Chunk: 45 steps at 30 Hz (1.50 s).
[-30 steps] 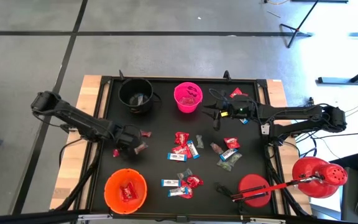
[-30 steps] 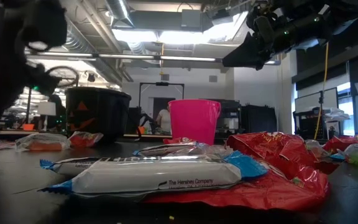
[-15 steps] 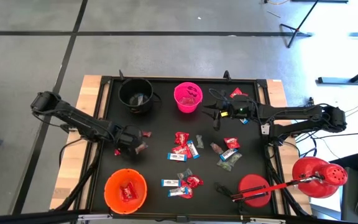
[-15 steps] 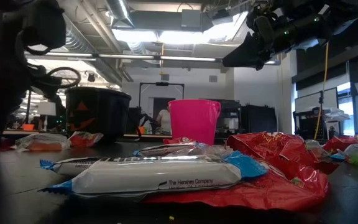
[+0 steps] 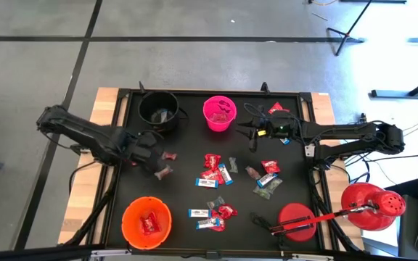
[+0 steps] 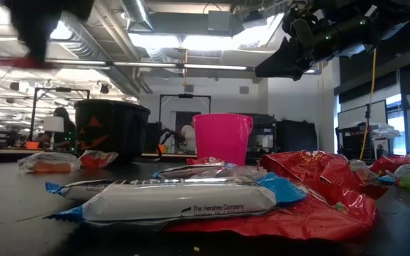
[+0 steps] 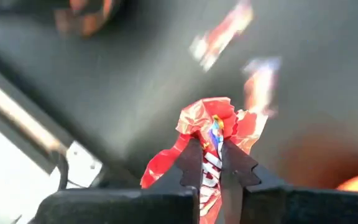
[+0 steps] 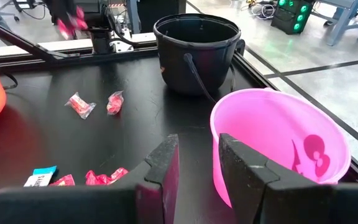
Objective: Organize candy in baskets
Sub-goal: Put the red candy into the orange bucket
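Observation:
My left gripper [image 5: 142,153] hangs above the table's left part, shut on a crumpled red candy packet [image 7: 213,121]. Two more candies [image 5: 167,164] lie just right of it. The black basket [image 5: 158,110] and pink basket [image 5: 219,113] stand at the far side. The orange basket [image 5: 146,221] stands near left with red candy in it. More red packets and blue-and-white bars [image 5: 216,170] lie scattered mid-table. My right gripper [image 8: 197,155] is open with nothing in it, held level beside the pink basket [image 8: 275,140]. My left gripper pinches the red packet between its two fingers [image 7: 188,163], which point steeply down. The packet's crumpled end [image 7: 219,115] sticks out past the fingertips, and another part runs back between them. The packet is lifted clear of the table.
A large red domed object [image 5: 372,203] and a red disc [image 5: 296,221] sit at the near right. A red candy [image 5: 276,109] lies at the far right corner. The table's raised rail [image 5: 122,109] runs along the left edge, close to my left arm.
My left gripper has shut on a red packet that lay on the table's left part. It has then risen quickly with the packet, which is now clear of the table. My right arm has kept still.

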Available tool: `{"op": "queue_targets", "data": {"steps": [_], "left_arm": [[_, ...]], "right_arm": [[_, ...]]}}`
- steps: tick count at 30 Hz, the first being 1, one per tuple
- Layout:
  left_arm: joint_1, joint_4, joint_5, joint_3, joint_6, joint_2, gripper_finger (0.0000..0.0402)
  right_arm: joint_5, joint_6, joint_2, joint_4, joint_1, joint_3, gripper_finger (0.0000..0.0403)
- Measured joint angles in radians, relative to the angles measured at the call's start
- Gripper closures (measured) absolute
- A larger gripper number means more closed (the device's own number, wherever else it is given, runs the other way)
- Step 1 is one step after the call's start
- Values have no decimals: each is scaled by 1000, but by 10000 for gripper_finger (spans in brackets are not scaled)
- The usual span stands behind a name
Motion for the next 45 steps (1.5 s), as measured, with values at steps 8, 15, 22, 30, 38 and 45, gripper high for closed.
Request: {"op": "queue_targets", "data": {"steps": [8, 15, 22, 30, 38, 45], "left_arm": [[-180, 408, -202, 204, 302, -1, 396], [-290, 541, -211, 204, 287, 15, 397], [-360, 537, -31, 204, 26, 108, 396], [-418, 533, 197, 204, -183, 267, 394], [-469, 489, 223, 204, -214, 343, 375], [-480, 458, 200, 204, -239, 353, 318]], "right_arm": [[0, 23, 0, 1, 0, 0, 292], [0, 23, 0, 1, 0, 0, 292], [0, 33, 0, -1, 0, 0, 292], [0, 81, 0, -2, 0, 0, 292], [0, 102, 0, -2, 0, 0, 292], [0, 102, 0, -7, 0, 0, 292]]}}
